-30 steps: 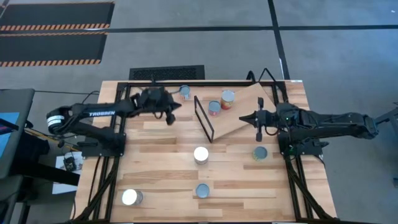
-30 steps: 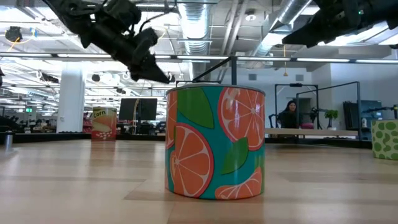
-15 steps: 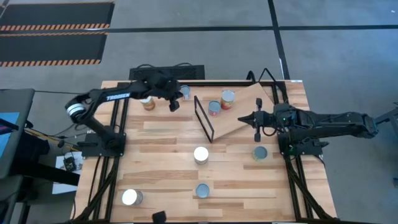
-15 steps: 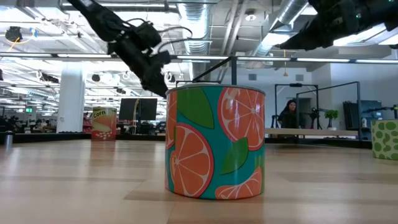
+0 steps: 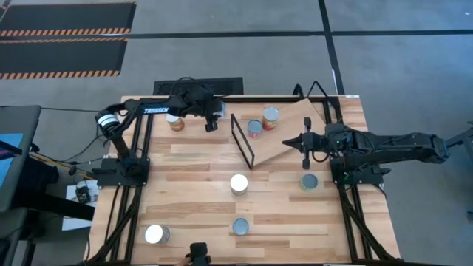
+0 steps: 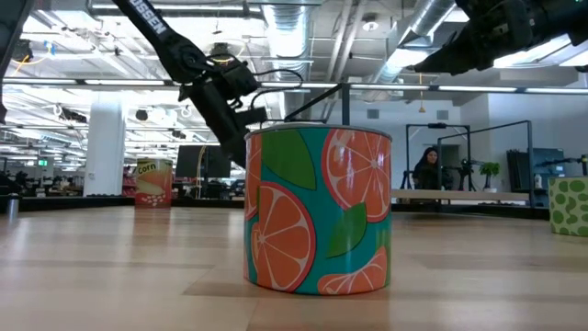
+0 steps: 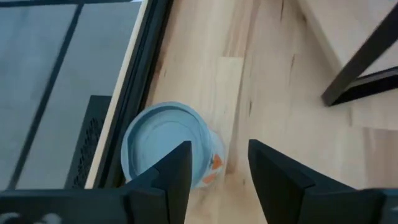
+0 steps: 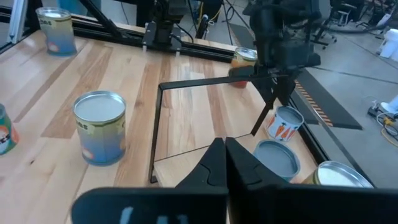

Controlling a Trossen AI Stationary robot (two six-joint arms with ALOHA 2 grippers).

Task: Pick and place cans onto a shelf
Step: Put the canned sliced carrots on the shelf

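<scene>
My left gripper (image 7: 221, 167) stands open above the table's far edge, beside the shelf's black wire frame (image 5: 242, 140). A blue-topped can (image 7: 163, 146) with an orange label stands just below it. The can is off to one finger's side, not between the fingers; the right wrist view shows it (image 8: 285, 121) under my left gripper (image 8: 272, 93). The shelf (image 5: 292, 131) is a tilted wooden board carrying two cans (image 5: 255, 128) (image 5: 271, 118). My right gripper (image 5: 304, 142) hovers shut over the shelf's right part.
A corn can (image 5: 176, 122) stands left of my left gripper. More cans stand on the table (image 5: 239, 183) (image 5: 309, 182) (image 5: 240, 226) (image 5: 156, 234). In the low view an orange-fruit can (image 6: 317, 210) fills the front. A dark object (image 5: 197, 254) shows at the near edge.
My left arm has swung out toward the table's far edge. It has carried its gripper a little farther and to the right, toward the blue-topped can beside the wire frame. A dark object has come into view at the near edge.
</scene>
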